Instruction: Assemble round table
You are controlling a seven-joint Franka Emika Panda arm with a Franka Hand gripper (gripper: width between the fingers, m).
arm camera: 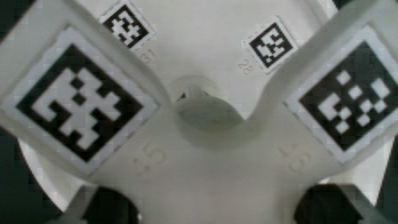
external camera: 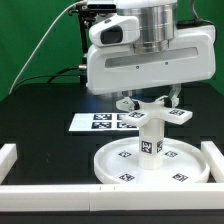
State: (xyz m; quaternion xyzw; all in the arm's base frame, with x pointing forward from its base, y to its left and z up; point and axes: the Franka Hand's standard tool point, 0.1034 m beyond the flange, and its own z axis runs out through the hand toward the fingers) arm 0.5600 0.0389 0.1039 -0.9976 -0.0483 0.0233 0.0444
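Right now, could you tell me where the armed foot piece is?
In the exterior view it sits centrally, atop the post standing on the round disc, under the gripper.

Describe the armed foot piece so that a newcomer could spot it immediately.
Start at the large white rimmed round disc on the black table. A short thick white cylinder post stands at its centre. The small white armed foot piece sits atop that post, directly under the gripper; unlike its neighbours, it has tagged arms spreading outward.

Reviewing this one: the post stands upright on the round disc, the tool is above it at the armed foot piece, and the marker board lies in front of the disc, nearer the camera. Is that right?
Not quite. In the exterior view the marker board lies behind the round disc, farther from the camera, not in front. The rest holds: the post stands upright on the disc, and the tool is above it at the armed foot piece.
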